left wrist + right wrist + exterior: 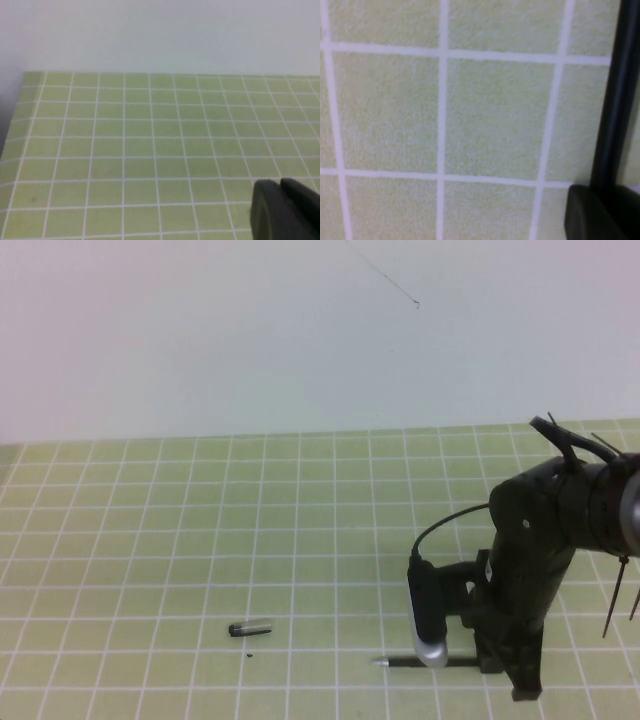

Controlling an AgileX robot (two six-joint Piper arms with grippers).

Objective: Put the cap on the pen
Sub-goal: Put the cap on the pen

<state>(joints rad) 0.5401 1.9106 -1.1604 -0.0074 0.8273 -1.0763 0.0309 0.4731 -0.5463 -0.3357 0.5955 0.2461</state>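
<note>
I am reaching my right gripper (500,665) down low over the green grid mat (200,530), right at the pen (400,662), which is lying flat near the mat's front edge with its silver tip pointing toward my left; whether these jaws are pinching it I cannot tell. The cap (250,628) is lying apart, further left. My left gripper (285,210) is showing only in its wrist view, above bare mat, jaws unreadable.

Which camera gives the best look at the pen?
The high view: the pen lies on the mat under the right gripper. The right wrist view shows only a black strip of it; the left wrist view shows none.
</note>
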